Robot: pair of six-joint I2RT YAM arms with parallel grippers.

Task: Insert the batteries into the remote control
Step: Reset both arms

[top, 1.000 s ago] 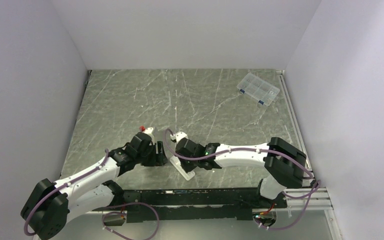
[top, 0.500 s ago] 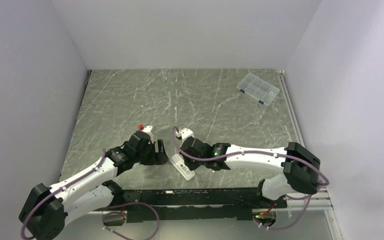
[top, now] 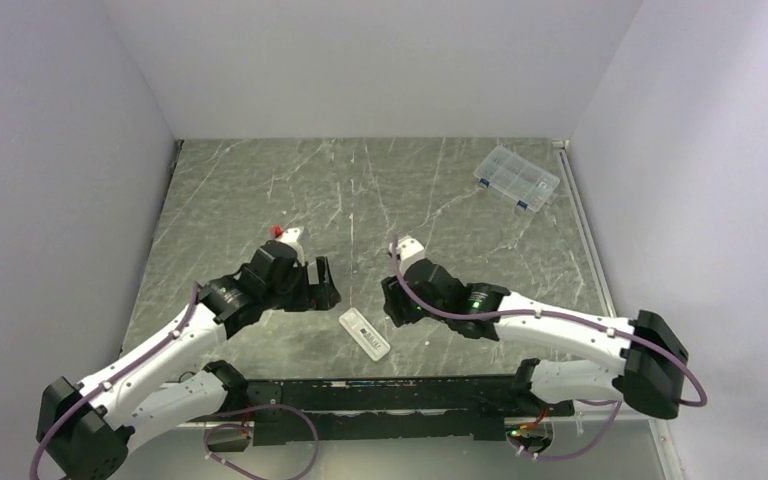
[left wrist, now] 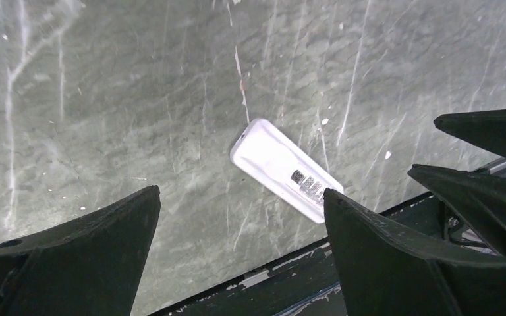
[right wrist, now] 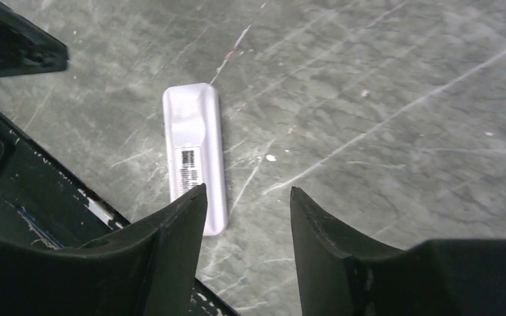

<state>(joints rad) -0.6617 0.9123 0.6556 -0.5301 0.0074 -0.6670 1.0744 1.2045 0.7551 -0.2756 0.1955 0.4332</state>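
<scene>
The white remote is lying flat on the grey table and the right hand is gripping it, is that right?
Not quite. The remote does lie flat on the table, but the right hand is not gripping it: its fingers stand apart and empty, and the remote lies free just ahead of them. The right wrist view shows this.

Remote control (left wrist: pixel 284 169) is noted white, marked with a dark label. Table (top: pixel 360 190) is veined grey-green with white streaks (marble-like). Arm shells (top: pixel 560 325) are coloured white.
</scene>
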